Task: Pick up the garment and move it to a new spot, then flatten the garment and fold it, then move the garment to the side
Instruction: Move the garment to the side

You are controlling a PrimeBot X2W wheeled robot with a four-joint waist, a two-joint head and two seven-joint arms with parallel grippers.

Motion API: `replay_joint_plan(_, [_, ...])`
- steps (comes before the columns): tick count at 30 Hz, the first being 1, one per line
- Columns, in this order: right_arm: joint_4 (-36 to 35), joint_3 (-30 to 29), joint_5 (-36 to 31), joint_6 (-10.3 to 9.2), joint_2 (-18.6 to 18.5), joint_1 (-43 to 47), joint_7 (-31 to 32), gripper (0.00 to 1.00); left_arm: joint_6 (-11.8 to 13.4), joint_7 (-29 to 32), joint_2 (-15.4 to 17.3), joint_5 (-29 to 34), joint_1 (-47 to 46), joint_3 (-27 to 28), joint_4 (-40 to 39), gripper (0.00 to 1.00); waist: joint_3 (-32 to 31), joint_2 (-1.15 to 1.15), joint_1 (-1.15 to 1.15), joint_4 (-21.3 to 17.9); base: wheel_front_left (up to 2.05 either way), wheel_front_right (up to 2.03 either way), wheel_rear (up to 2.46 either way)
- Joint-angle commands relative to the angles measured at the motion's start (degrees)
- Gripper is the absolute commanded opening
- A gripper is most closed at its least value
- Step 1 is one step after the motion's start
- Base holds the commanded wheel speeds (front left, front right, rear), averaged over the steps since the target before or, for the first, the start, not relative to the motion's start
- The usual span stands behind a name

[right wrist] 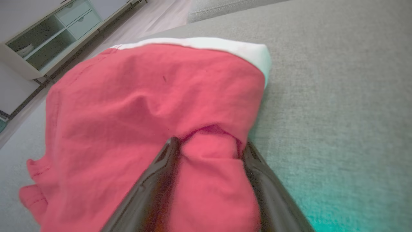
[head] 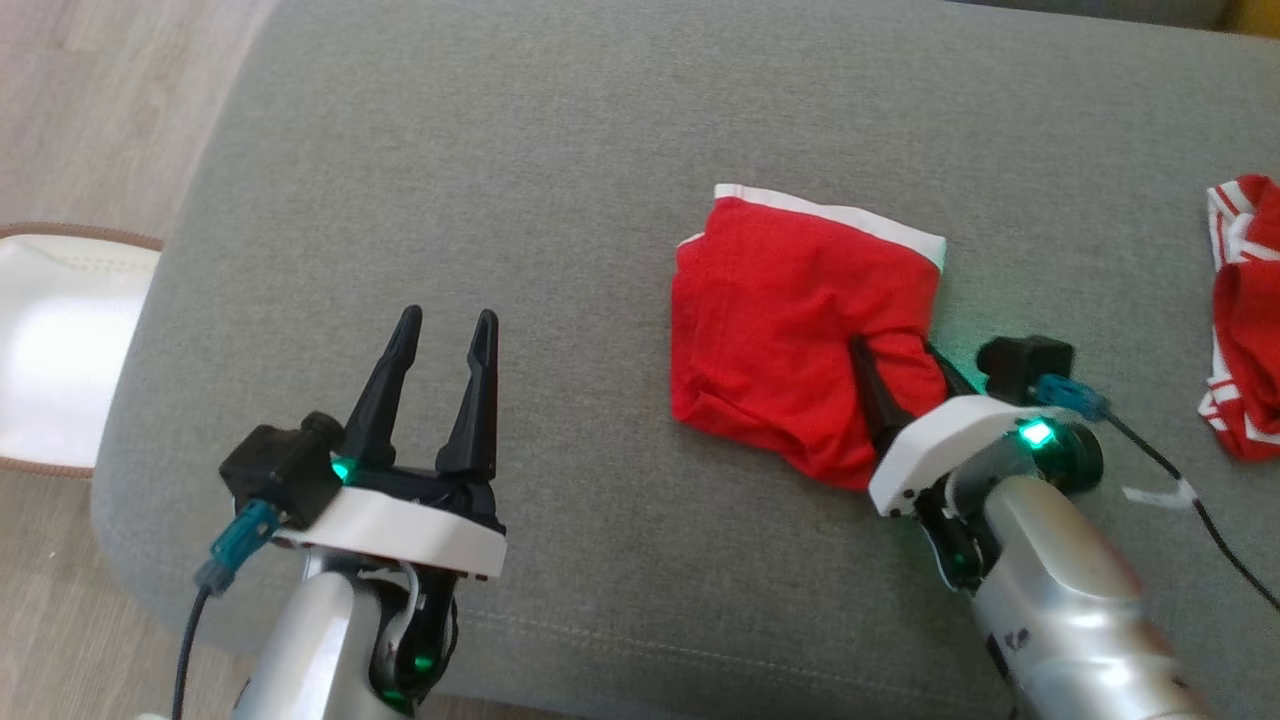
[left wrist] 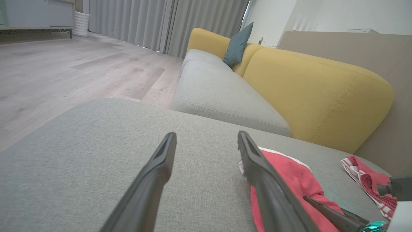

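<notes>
The garment, red shorts with a white waistband, lies folded and a little rumpled on the grey cushion, right of centre. My right gripper is at its near right corner, open. Its two dark fingers straddle a raised bunch of the red cloth, seen close up in the right wrist view, where the garment spreads beyond the tips. My left gripper hovers open over bare cushion well to the left, with nothing between its fingers. The garment lies to its right.
A second red and white striped cloth lies at the cushion's right edge. A dark cable trails from the right wrist. A white bag sits on the wooden floor to the left. A yellow sofa back rises behind.
</notes>
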Motion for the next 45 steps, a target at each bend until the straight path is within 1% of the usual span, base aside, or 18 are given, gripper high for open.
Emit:
replay_joint_plan(1, [-0.17, 2.23, -1.52, 0.41, 0.44, -1.34, -0.85, 0.00, -0.05, -0.34, 0.43, -0.43, -2.66, 2.00, -1.66, 1.00, 0.11, 0.00, 0.00, -0.53, 0.00, 0.00, 0.00])
replay_joint_plan(4, [0.68, 3.49, -4.23, 0.41, 0.44, -3.18, -2.06, 0.00, -0.07, -0.34, 0.43, -0.24, -2.84, 2.36, -1.79, 1.00, 0.20, 0.00, 0.00, -2.00, 0.00, 0.00, 0.00])
replay_joint_plan(7, [0.47, 3.94, -7.66, 0.41, 0.44, -5.02, -2.77, 0.00, -0.30, -0.34, 0.43, 0.15, -2.75, 3.13, -2.06, 1.00, 0.09, 0.00, 0.00, -4.32, 0.00, 0.00, 0.00])
replay_joint_plan(11, [-1.10, 3.53, -15.52, 0.41, 0.40, -7.57, -2.41, 0.00, -0.71, -0.34, 0.43, 0.40, -3.20, 3.45, -2.60, 1.00, 0.17, 0.00, 0.00, -7.68, 0.00, 0.00, 0.00])
replay_joint_plan(14, [-4.01, 4.57, -21.18, 0.41, -1.52, -8.94, -1.24, 0.00, -0.99, -0.34, 0.43, 0.50, -3.84, 2.77, -3.01, 1.00, 0.28, 0.00, 0.00, -10.12, 0.00, 0.00, 0.00])
replay_joint_plan(17, [-8.27, 7.88, -24.14, 0.41, -6.13, -10.20, 0.31, 0.00, -1.23, -0.34, 0.43, 0.89, -4.44, 2.29, -3.34, 1.00, 0.69, 0.00, 0.00, -12.60, 0.00, 0.00, 0.00])
replay_joint_plan(19, [-10.89, 10.33, -24.05, 0.41, -9.93, -10.79, 2.10, 0.00, -1.34, -0.34, 0.43, 1.18, -4.83, 2.47, -3.34, 1.00, 1.15, 0.00, 0.00, -14.18, 0.00, 0.00, 0.00])
replay_joint_plan(22, [-14.86, 14.34, -21.64, 0.41, -16.35, -11.44, 5.17, 0.00, -1.63, -0.34, 0.43, 1.57, -5.46, 2.89, -3.29, 1.00, 2.13, 0.00, 0.00, -16.30, 0.00, 0.00, 0.00])
replay_joint_plan(23, [-14.86, 14.34, -21.64, 0.41, -16.35, -11.44, 5.17, 0.00, -1.63, -0.34, 0.43, 1.57, -5.46, 2.89, -3.29, 1.00, 2.13, 0.00, 0.00, -16.30, 0.00, 0.00, 0.00])
replay_joint_plan(28, [-20.76, 19.95, -16.11, 0.41, -28.60, -12.76, 9.70, 0.00, -2.25, -0.34, 0.43, 2.28, -6.81, 3.45, -3.31, 1.00, 4.32, 0.00, 0.00, -18.86, 0.00, 0.00, 0.00])
replay_joint_plan(31, [-23.09, 21.20, -13.90, 0.41, -35.31, -13.61, 11.48, 0.00, -2.58, -0.34, 0.43, 2.57, -7.78, 3.65, -3.36, 1.00, 5.70, 0.00, 0.00, -19.54, 0.00, 0.00, 0.00])
replay_joint_plan(34, [-24.82, 20.07, -12.55, 0.41, -40.03, -14.22, 13.03, 0.00, -2.88, -0.34, 0.43, 2.79, -8.64, 3.79, -3.40, 1.00, 6.93, 0.00, 0.00, -19.67, 0.00, 0.00, 0.00])
replay_joint_plan(38, [-26.63, 16.90, -12.39, 0.41, -43.51, -14.01, 15.68, 0.00, -3.24, -0.34, 0.43, 2.94, -9.36, 4.00, -3.21, 1.00, 8.19, 0.00, 0.00, -19.29, 0.00, 0.00, 0.00])
replay_joint_plan(42, [-28.19, 12.50, -12.12, 0.41, -44.54, -12.34, 18.37, 0.00, -3.51, -0.34, 0.43, 3.03, -9.58, 4.50, -2.92, 1.00, 8.80, 0.00, 0.00, -18.60, 0.00, 0.00, 0.00])
replay_joint_plan(45, [-29.73, 8.82, -12.52, 0.41, -44.20, -11.00, 20.31, 0.00, -3.67, -0.34, 0.43, 3.11, -9.49, 5.03, -2.80, 1.00, 8.90, 0.00, 0.00, -18.36, 0.00, 0.00, 0.00])
